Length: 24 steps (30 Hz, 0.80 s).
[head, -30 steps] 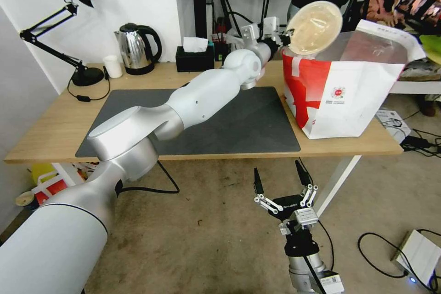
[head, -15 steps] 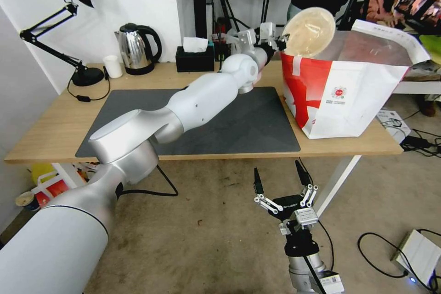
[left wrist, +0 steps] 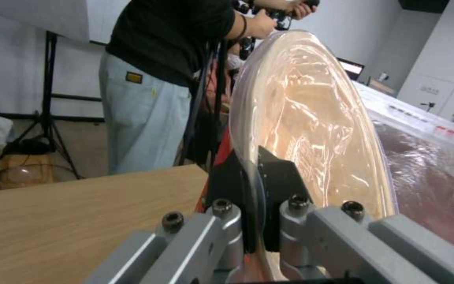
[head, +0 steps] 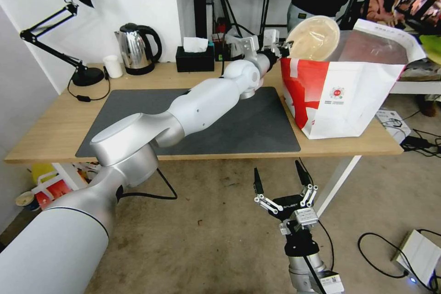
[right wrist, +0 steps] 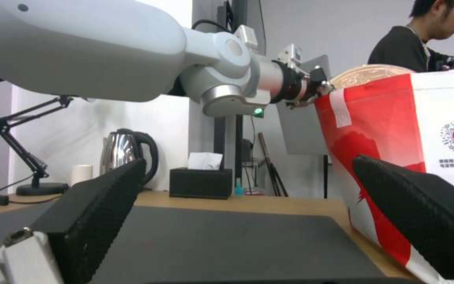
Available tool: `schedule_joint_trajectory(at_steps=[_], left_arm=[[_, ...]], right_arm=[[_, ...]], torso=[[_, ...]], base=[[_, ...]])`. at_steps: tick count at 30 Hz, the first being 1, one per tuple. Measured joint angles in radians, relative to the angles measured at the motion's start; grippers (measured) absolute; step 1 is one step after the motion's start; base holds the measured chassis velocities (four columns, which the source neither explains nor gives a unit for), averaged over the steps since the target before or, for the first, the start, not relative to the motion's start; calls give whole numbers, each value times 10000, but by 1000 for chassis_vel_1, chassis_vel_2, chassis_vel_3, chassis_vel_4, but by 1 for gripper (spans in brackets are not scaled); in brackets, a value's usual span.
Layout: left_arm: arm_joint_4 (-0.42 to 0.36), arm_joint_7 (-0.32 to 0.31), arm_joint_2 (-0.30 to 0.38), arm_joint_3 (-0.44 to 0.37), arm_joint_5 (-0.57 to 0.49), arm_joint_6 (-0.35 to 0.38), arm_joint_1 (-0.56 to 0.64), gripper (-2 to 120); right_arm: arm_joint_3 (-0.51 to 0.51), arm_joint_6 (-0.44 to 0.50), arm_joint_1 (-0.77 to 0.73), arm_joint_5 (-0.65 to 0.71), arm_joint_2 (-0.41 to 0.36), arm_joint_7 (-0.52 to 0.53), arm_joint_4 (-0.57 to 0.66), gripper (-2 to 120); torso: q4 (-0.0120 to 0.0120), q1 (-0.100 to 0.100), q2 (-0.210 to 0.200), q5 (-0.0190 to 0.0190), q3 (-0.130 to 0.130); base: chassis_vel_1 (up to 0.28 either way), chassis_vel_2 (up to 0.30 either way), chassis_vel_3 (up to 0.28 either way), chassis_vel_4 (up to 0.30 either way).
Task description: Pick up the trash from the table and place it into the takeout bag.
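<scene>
While the left arm reaches out across the worktop (head: 55,133) in the head view, the left tool (head: 281,47) pinches the rim of the beige bowl (head: 313,37), which stands tilted on edge just beyond the tool, at the near upper lip of the takeout bag (head: 349,96); the bag's open mouth lies right past the bowl, its red panel below the tool; the dark mat (head: 257,128) lies under the arm behind the tool, with the kettle (head: 135,48) and black tissue box (head: 195,58) well off to the tool's side; the right tool (head: 280,183) hangs low in front of the worktop edge, fingers spread wide and holding nothing, well apart from the bag; in the left wrist view, the left tool (left wrist: 253,205) is closed narrowly on the bowl's (left wrist: 311,130) edge, one black pad on each face of the rim, the bowl rising away from the tool and the bag's foil lining (left wrist: 437,165) just beside it; in the right wrist view, the right tool's fingers (right wrist: 101,205) stand wide apart, the mat (right wrist: 227,240) between and ahead of them, the bag (right wrist: 384,130) close by one finger, and the left tool (right wrist: 321,90) farther off at the bag's top edge with the bowl (right wrist: 369,73) showing above it.
</scene>
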Motion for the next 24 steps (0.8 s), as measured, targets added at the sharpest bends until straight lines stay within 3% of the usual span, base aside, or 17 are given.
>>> schedule_joint_trajectory(at_steps=[10,11,12,18,20,23,24], left_arm=[[-52,74,4,15,13,22,-26,1],[-60,76,3,17,16,26,-33,19],[-71,77,4,20,22,33,-43,25],[-116,77,5,29,36,45,-57,45],[-116,77,5,29,36,45,-57,45],[-140,69,6,29,38,46,-56,65],[-140,69,6,29,38,46,-56,65]], right_arm=[[0,0,0,0,0,0,0,100],[0,0,-1,0,0,0,0,100],[0,0,0,0,0,0,0,100],[0,0,0,0,0,0,0,100],[0,0,0,0,0,0,0,100],[0,0,0,0,0,0,0,100],[0,0,0,0,0,0,0,100]], torso=[[1,0,0,0,0],[0,0,0,0,0],[0,0,0,0,-1],[0,0,0,0,0],[0,0,0,0,0],[0,0,0,0,0],[0,0,0,0,0]], base=[[0,0,0,0],[0,0,0,0],[0,0,0,0],[0,0,0,0],[0,0,0,0],[0,0,0,0],[0,0,0,0]])
